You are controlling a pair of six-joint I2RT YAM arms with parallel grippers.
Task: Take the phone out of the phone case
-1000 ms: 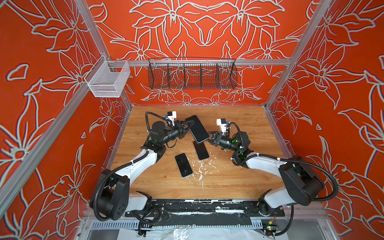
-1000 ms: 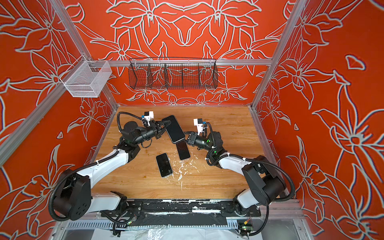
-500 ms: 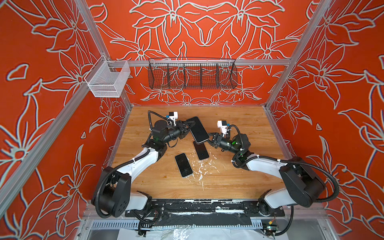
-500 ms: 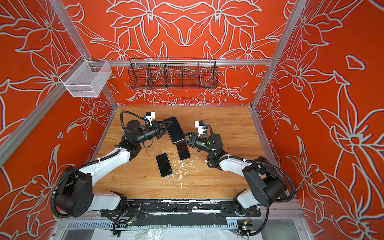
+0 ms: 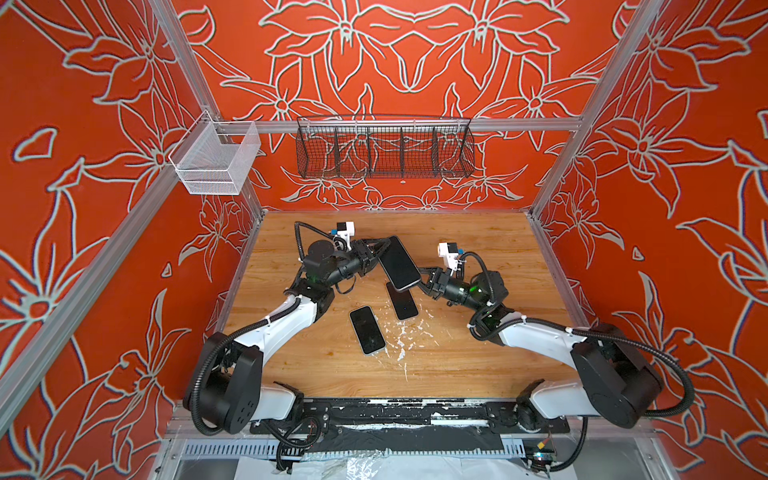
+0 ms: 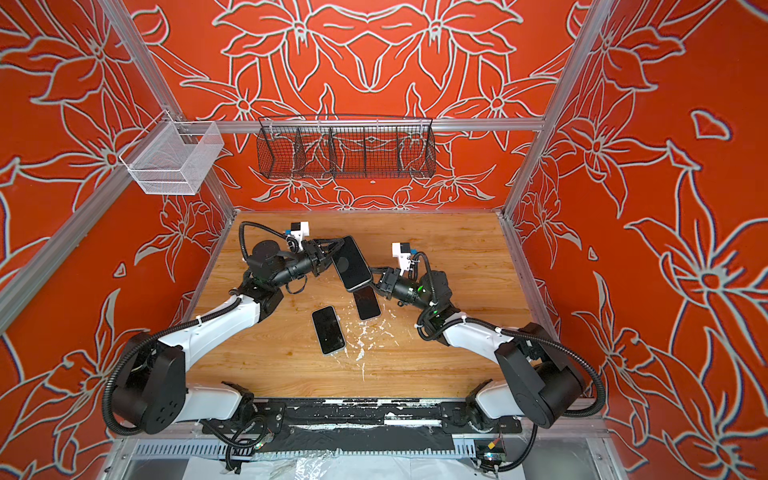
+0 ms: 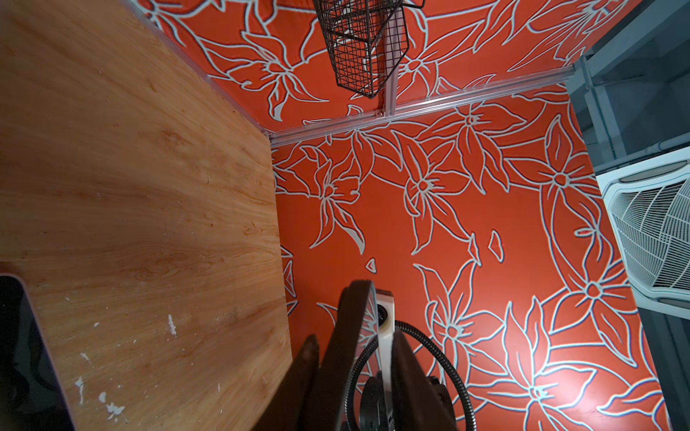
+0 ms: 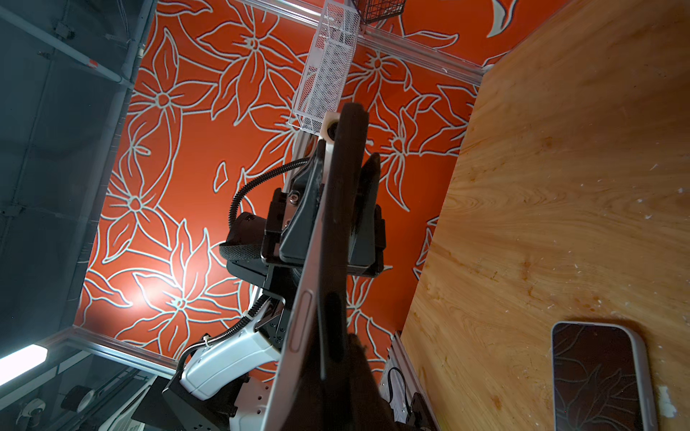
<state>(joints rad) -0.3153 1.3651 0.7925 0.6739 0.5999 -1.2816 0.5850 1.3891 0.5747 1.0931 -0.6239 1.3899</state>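
- Item one — a slab-shaped phone (image 5: 399,262) with dark glass and a silver metal edge, backed by a thin dark phone case (image 8: 341,224). We find it lifted clear of the wooden tabletop (image 5: 478,249), spanning the gap between the two sets of fingers.
- Long axis: it runs straight from the left gripper (image 5: 376,253) to the right gripper (image 5: 423,281). Each gripper meets one short end, and the two face each other along the slab.
- Right gripper: clenched on the phone's end nearest it. In the right wrist view the silver edge and the dark case both lead away from its fingers, so the case appears to be caught in the pinch as well.
- Left gripper: its fingers (image 7: 405,373) straddle the opposite end, one on each flat face. The left wrist view shows a gap between the slab's edge and one finger, so we record them as parted and not pinching.
- Seating: we cannot tell whether the phone sits fully in the case or has begun to lift out.
- Judgement: the coming move turns on that shared axis — both arms are already at the slab. The left fingers would need to take the case alone, or a pull would carry both layers together.
- Also listed: two further dark-screened phones (image 5: 367,330) (image 5: 402,300) lie flat on the tabletop, below the held slab and apart from all fingers.
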